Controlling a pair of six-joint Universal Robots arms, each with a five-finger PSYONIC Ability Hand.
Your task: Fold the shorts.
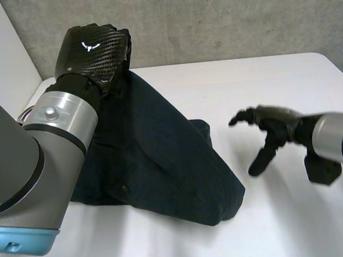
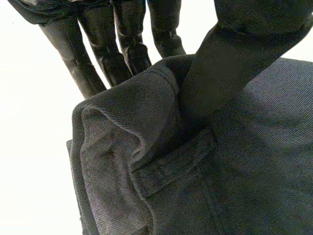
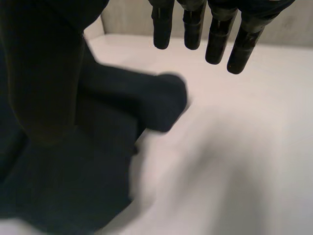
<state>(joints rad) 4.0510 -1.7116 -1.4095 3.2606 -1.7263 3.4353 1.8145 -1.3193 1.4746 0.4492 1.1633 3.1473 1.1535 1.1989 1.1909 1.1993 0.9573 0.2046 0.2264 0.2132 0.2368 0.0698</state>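
The dark denim shorts point(image 1: 162, 159) lie bunched on the white table point(image 1: 264, 84), with their far edge pulled up off it. My left hand point(image 1: 92, 48) is raised at the back left and is shut on that lifted edge. Its own wrist view shows the fingers point(image 2: 98, 54) behind the cloth and the thumb point(image 2: 230, 63) pressing the shorts point(image 2: 146, 161) near a belt loop. My right hand point(image 1: 273, 128) hovers open to the right of the shorts, apart from them. Its straight fingers point(image 3: 193, 24) point toward the shorts point(image 3: 98, 147), where a folded corner sticks out.
A grey concrete wall point(image 1: 210, 17) runs behind the table's far edge. A small black block point(image 1: 324, 169) sits under my right forearm. Bare white tabletop point(image 3: 234, 161) spreads between the shorts and my right hand.
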